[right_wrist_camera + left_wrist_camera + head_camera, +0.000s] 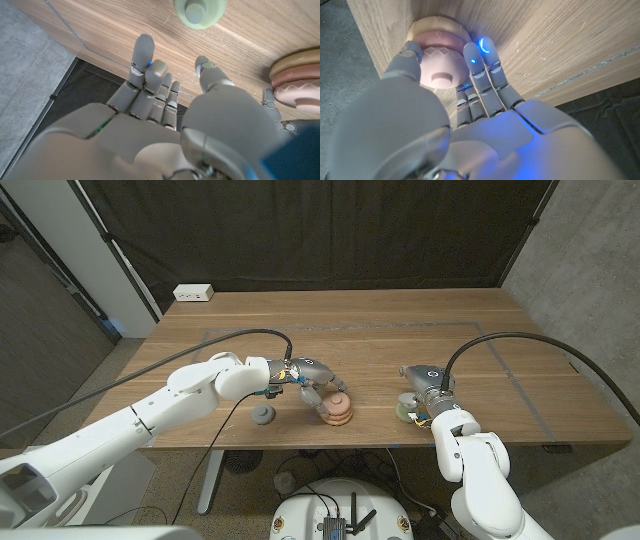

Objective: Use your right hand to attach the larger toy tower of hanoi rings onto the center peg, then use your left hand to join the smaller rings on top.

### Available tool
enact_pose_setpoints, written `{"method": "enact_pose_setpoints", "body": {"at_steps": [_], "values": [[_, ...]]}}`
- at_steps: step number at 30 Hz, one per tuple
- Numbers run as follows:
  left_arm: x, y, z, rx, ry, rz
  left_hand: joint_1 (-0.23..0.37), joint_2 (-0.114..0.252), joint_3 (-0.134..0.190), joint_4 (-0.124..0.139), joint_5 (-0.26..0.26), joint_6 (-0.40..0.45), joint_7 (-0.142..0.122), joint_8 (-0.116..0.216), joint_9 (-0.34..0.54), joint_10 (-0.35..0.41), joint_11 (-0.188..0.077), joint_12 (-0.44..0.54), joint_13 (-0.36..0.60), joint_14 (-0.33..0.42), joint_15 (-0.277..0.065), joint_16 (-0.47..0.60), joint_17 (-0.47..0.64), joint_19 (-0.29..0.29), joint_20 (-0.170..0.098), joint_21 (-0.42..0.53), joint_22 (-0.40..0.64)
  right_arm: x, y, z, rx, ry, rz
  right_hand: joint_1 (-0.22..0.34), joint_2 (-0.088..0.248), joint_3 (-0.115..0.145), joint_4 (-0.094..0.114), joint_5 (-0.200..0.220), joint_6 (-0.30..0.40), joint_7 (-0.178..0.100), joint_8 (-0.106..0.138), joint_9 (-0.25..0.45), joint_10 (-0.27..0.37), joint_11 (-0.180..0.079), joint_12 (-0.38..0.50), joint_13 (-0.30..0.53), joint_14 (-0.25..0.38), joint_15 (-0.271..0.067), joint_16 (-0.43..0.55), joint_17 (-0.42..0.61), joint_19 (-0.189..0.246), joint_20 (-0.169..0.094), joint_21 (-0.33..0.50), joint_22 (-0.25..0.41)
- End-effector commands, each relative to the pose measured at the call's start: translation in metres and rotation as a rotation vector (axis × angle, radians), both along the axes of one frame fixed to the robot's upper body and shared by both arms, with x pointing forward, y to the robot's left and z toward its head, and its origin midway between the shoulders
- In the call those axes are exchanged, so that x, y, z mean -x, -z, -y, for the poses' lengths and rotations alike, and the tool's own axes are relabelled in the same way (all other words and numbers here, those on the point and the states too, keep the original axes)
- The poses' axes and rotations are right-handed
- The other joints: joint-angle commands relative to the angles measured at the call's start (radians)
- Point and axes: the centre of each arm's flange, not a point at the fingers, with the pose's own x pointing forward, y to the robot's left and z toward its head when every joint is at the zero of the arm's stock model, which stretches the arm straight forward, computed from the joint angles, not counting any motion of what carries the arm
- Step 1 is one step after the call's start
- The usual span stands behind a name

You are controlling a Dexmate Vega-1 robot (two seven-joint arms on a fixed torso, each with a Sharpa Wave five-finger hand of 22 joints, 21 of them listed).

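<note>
**Entry: ring stacking at the wooden worktop, left hand placing a small ring**

Setting: black curtain behind; wooden worktop (400,330) with a white power strip (193,293) at its far left corner.

Ring stack (336,411): near the front edge, middle of the worktop. Beige and pink larger rings already tiered on it, by the look of the head view. The peg itself is hidden.

Small pink ring (440,65): on top of the stack, a raised hub at its centre. The left hand (312,380) has thumb and fingers clamped around its rim.

Grey piece (263,415): small, just left of the stack, untouched.

Pale green piece (200,10): small, with a hub, just beside the right hand (428,395). That hand holds nothing, fingers apart.

Handling note (judgement): the ring should be held level, lowered straight until its underside meets the ring below, then the fingers opened outward rather than lifted, so the stack is not dragged sideways. Whether it is fully seated cannot be told.
</note>
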Motion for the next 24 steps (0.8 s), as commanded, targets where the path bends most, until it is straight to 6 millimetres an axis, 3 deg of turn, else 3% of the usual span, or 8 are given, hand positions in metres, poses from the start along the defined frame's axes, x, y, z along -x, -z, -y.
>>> {"method": "enact_pose_setpoints", "body": {"at_steps": [1,15,24], "values": [[0.0005,-0.0032,0.0002,-0.024,-0.009,0.007,-0.001,-0.015,-0.006,-0.003,-0.002,-0.034,0.005,-0.013,-0.003,-0.041,0.012,-0.001,-0.005,-0.012,-0.107,-0.002,0.0,-0.015,-0.113,-0.003,0.001,-0.0003,-0.0012,-0.0008,0.002,-0.004,0.002,-0.003,0.0,0.008,0.002,0.007,0.009,0.0,-0.001,0.005,0.008,0.001,-0.003,0.005,0.011,-0.046,0.003,0.003,0.01,-0.07,0.004,0.004],[0.0007,-0.0038,0.0,-0.039,-0.015,-0.007,-0.017,-0.018,-0.015,0.001,-0.008,-0.111,0.02,-0.028,-0.013,-0.123,0.035,0.003,-0.017,-0.045,-0.106,-0.011,-0.003,-0.046,-0.104,-0.012,0.001,-0.0005,-0.0019,-0.0016,0.002,-0.006,0.004,-0.004,0.0,0.008,0.002,0.007,0.012,0.0,0.0,0.005,0.013,0.002,-0.002,0.005,0.012,-0.046,0.004,0.004,0.009,-0.07,0.003,0.003],[0.0018,-0.0055,-0.0077,-0.027,-0.031,-0.017,-0.024,-0.017,-0.017,0.002,-0.01,-0.111,0.021,-0.022,-0.016,-0.119,0.037,0.011,-0.021,-0.05,-0.106,-0.01,-0.003,-0.046,-0.103,-0.012,0.001,-0.0008,-0.0022,-0.0006,0.001,-0.001,0.003,-0.005,0.0,0.008,0.002,0.007,0.01,0.001,-0.001,0.005,0.012,0.002,-0.003,0.006,0.011,-0.046,0.003,0.003,0.01,-0.07,0.004,0.003]]}}
